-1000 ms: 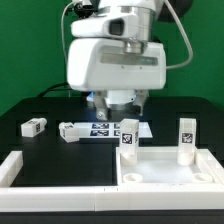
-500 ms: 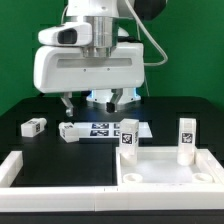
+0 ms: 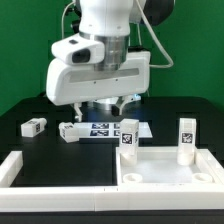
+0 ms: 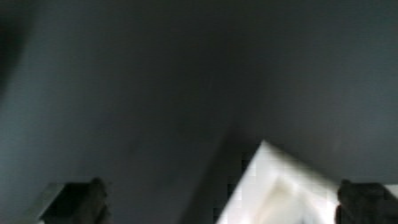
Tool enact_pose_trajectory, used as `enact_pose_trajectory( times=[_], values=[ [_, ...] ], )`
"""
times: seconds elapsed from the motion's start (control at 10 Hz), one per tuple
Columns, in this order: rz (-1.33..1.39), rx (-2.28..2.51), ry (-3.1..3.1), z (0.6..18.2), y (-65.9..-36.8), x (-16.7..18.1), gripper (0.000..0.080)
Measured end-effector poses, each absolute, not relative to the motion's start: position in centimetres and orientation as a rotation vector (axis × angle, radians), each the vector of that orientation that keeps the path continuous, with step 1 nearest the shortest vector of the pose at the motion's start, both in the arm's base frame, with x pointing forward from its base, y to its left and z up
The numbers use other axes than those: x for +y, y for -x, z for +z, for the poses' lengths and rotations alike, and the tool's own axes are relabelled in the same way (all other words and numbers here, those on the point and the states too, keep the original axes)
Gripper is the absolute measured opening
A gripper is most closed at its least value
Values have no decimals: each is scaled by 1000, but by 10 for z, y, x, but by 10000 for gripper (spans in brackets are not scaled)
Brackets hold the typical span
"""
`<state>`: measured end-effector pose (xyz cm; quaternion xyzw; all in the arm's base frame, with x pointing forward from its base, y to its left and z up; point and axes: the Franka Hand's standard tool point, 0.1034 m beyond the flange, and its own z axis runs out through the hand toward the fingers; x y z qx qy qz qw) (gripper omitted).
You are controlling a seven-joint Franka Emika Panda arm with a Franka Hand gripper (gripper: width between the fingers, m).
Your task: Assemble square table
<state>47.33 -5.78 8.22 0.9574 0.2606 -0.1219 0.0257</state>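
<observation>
the tabletop (image 3: 168,168) sits near, on the exterior view's right, with two upright legs (image 3: 128,133) on it. two loose legs (image 3: 72,131) lie on the exterior view's left. the gripper (image 4: 222,203) hangs open and empty near them. likely step: fetching a third leg. next, it needs to lower astride one.

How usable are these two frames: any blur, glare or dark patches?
Exterior view: evenly lit, legs and tabletop sharp, no strong glare. Wrist view: dark and blurred; only a pale wedge and the dark fingertips can be made out.
</observation>
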Motion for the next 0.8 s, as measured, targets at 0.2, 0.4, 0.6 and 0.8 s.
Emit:
enact_pose_trajectory(
  times=[0.2,0.4,0.6,0.8],
  values=[
    [-382,877,-2931,54,-444,-78,649],
    [-599,825,-2912,58,-441,-67,649],
    [-744,839,-2873,53,-436,-65,649],
    [-1030,813,-2757,54,-392,-94,649]
  ],
)
